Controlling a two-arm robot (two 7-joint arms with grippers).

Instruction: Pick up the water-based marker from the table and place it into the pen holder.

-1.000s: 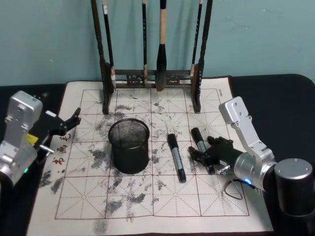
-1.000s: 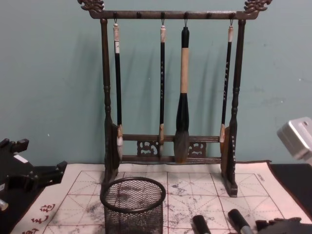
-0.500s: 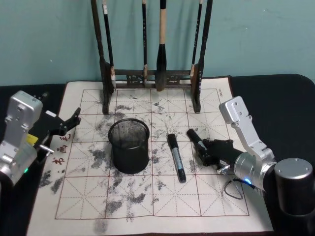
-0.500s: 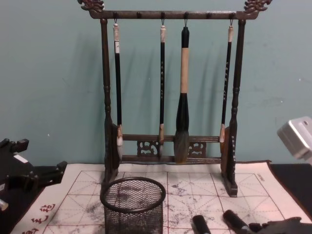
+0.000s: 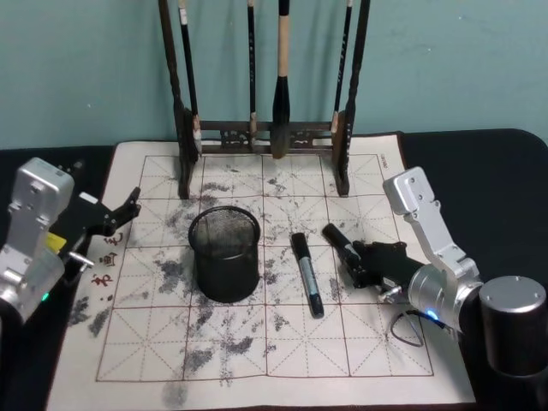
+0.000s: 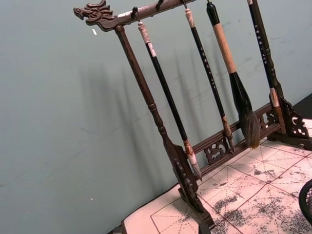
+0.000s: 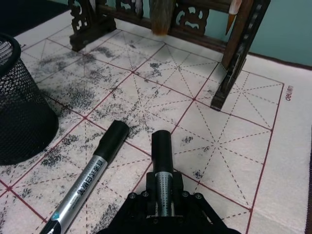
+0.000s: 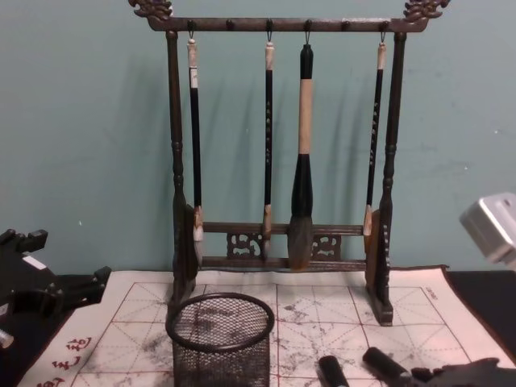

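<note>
- Black-capped, silver-barrelled water-based marker: clamped across its barrel by the right tool, jaws closed on it. It sits over the right part of the white, ink-stained calligraphy mat on the dark table. Whether it is clear of the mat cannot be confirmed.
- Round black wire-mesh pen holder: upright on the mat, to the robot's left of the held marker and well apart from it. Nothing is seen standing in it.
- Second marker of the same kind: lying flat on the mat between the pen holder and the right tool, touching neither.
- Governing relation: the held marker's long axis is near level. Its cap end points away from the robot and slightly leftward, toward the tall dark wooden brush rack. The pen holder's mouth faces up.
- Judgement: the carry runs leftward over the second marker. The held marker needs tipping toward upright before release.
- Right arm is the nearer to both items.
- Left tool: parked at the mat's left edge, jaws apart, holding nothing.
- Risk, as assessed: a low carry could knock the second marker or strike the pen holder's rim.
</note>
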